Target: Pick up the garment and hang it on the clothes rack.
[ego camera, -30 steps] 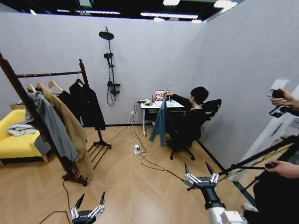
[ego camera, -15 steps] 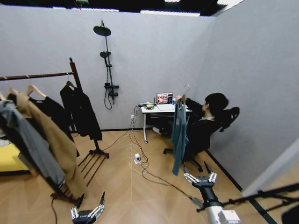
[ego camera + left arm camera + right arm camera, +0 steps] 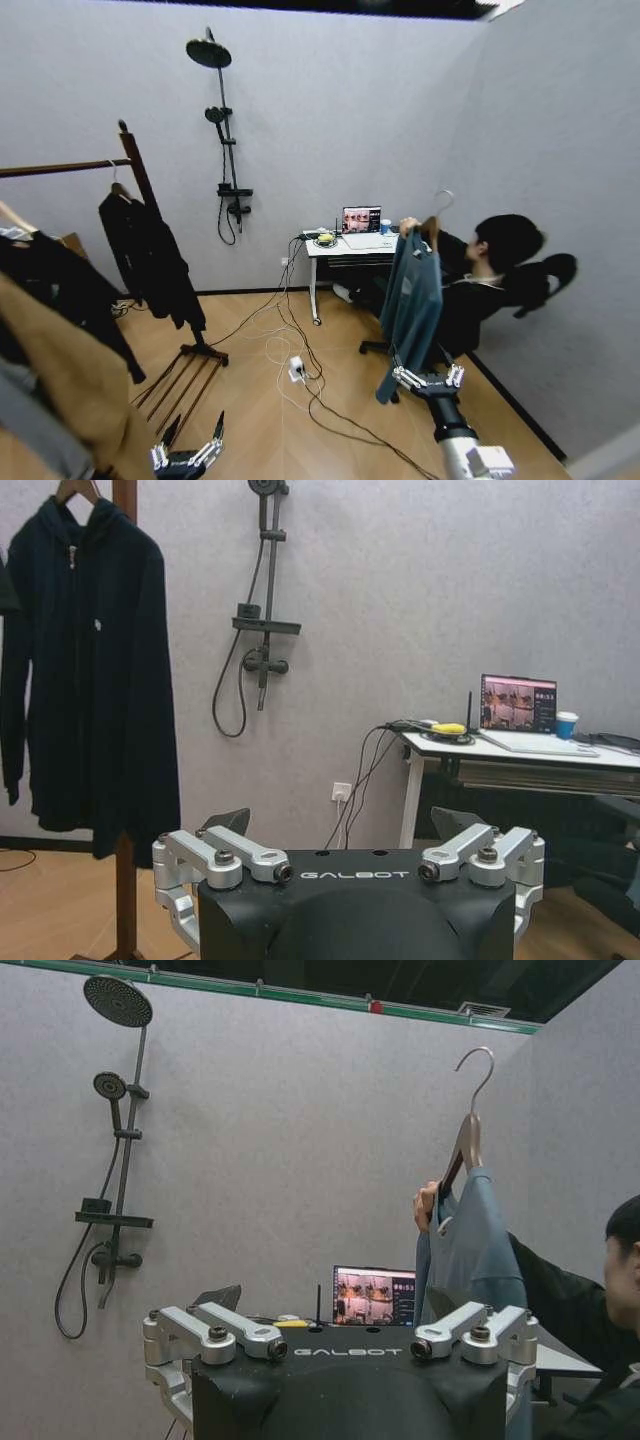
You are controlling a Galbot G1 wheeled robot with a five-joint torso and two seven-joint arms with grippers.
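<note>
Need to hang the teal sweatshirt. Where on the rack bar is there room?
The clothes rack bar is bare between the black jacket by the upright and the dark coats at the frame's left edge. That left end is crowded.

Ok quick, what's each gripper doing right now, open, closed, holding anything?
Left gripper: open, empty, at about desk height.
Right gripper: open, empty, facing the garment that a person's hand holds up by its hanger.

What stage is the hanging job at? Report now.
Nothing is done yet. The garment hangs on its hanger, held up by a seated person's hand. Right claw is open just below it; left claw is open, at about desk height. Grasping and hanging on the clothes rack remain.
</note>
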